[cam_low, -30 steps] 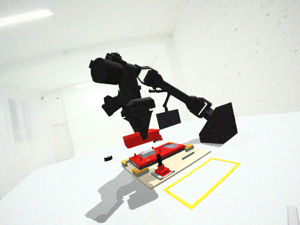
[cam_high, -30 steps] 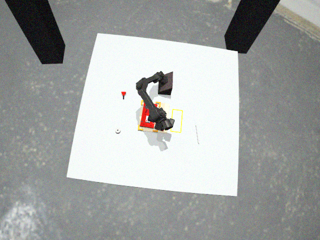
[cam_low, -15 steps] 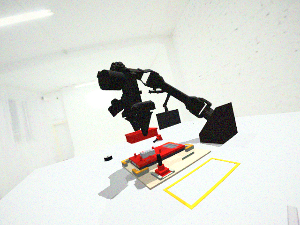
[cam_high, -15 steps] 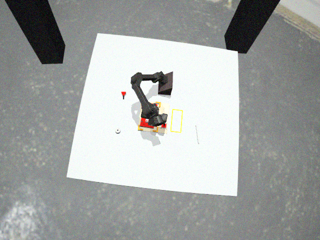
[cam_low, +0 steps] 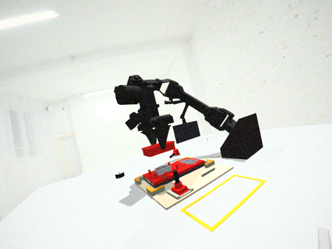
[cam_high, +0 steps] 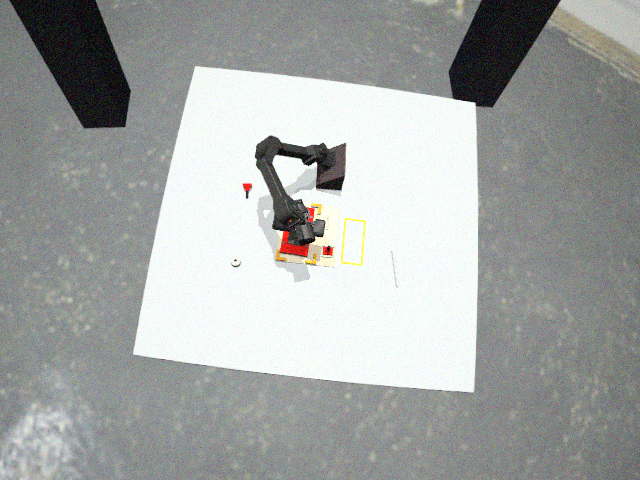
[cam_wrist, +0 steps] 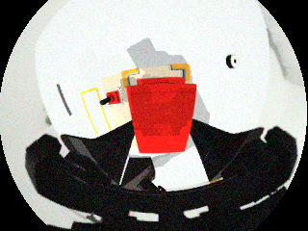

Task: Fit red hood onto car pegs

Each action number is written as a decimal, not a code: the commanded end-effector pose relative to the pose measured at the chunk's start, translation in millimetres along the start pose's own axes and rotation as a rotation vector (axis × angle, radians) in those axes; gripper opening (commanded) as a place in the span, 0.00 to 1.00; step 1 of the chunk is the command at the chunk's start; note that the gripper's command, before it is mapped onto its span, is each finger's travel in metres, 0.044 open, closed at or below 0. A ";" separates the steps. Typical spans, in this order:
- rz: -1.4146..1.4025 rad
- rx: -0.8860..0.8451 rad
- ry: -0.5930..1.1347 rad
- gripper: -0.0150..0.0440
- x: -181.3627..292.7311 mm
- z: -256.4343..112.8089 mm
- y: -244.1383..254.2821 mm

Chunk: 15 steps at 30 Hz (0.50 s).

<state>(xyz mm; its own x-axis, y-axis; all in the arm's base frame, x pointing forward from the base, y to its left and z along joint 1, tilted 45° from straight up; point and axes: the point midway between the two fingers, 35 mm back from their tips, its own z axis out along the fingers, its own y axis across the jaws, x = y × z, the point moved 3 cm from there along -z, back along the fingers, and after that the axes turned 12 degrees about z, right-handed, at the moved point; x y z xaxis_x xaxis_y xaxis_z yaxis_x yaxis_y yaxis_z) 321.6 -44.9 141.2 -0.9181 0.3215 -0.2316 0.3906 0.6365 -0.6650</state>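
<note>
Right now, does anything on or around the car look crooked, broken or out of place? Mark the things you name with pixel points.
Nothing stands out: the chassis [cam_low: 184, 166] sits squarely in its jig, the engine [cam_low: 163, 169] [cam_low: 163, 169] is in place, and the gripper [cam_low: 158, 147] [cam_wrist: 162, 121] holds the hood [cam_low: 152, 150] [cam_wrist: 163, 113] above.

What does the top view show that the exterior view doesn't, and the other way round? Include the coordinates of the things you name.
Only the top view shows the gray floor [cam_high: 310, 428] and two black posts [cam_high: 72, 67] [cam_high: 491, 51].

Only the exterior view shows the engine block [cam_low: 163, 169], the pegs [cam_low: 149, 172] beside it, and the hood [cam_low: 150, 151] [cam_wrist: 164, 115] plainly held in the claw [cam_low: 157, 146] [cam_wrist: 162, 121] above the deck.

Both show the chassis [cam_high: 294, 249] [cam_low: 182, 167] [cam_wrist: 161, 80], the yellow outline [cam_high: 342, 242] [cam_low: 238, 205] [cam_wrist: 89, 89] and the small black-and-white ring [cam_high: 235, 265] [cam_low: 119, 176] [cam_wrist: 229, 62].
</note>
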 end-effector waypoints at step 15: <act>-0.007 0.004 -0.003 0.25 -1.6 47.5 -5.4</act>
<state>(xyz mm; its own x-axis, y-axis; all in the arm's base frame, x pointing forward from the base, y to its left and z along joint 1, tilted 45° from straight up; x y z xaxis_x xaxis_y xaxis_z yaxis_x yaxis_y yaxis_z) 317.7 -81.1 111.4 -0.9187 0.3250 -0.2247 0.3879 0.6341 -0.6689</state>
